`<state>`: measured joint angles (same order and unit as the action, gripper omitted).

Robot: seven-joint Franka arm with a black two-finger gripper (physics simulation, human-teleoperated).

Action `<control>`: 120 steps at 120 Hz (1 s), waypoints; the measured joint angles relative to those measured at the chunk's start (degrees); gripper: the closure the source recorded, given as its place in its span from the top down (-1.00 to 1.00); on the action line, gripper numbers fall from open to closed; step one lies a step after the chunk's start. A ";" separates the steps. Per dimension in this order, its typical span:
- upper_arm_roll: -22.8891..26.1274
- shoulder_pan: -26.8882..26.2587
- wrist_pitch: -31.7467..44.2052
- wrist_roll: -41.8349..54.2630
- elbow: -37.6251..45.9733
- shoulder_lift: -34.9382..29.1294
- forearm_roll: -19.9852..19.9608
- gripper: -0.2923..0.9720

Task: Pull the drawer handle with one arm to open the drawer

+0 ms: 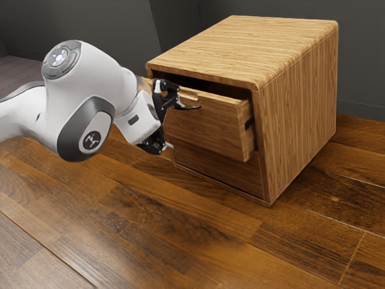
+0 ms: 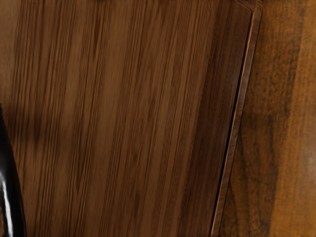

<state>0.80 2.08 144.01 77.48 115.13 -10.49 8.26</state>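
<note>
A wooden cabinet stands on the floor, and its upper drawer is pulled partway out, leaving a dark gap above it. A thin dark handle sticks out of the drawer front near its top. My black gripper is right against the drawer front from the exterior view's left. Its fingers stand wide apart, open, with the upper finger touching the handle and the lower one near the drawer's bottom edge. In the wrist view the drawer front is very close, with a black curved piece at its edge.
A lower drawer front sits flush in the cabinet under the pulled one. Dark plank floor spreads in front of and beside the cabinet, and the floor shows past the drawer's edge. A grey wall stands behind.
</note>
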 joint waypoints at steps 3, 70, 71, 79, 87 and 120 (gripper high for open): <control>-0.01 -0.02 -0.01 -0.05 0.52 -0.62 0.00 0.53; -0.10 -0.06 -0.08 -1.04 12.16 -12.71 -0.21 0.54; -0.10 -0.06 -0.08 -1.04 12.30 -12.86 -0.22 0.54; -0.15 -0.06 -0.10 -1.12 13.46 -14.16 -0.27 0.53; -0.76 -0.16 -0.12 -1.18 14.76 -15.62 -0.16 0.51; -1.58 -0.20 -0.33 -1.39 19.65 -21.04 -0.12 0.56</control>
<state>-0.77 1.88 143.68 76.09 134.79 -31.54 8.14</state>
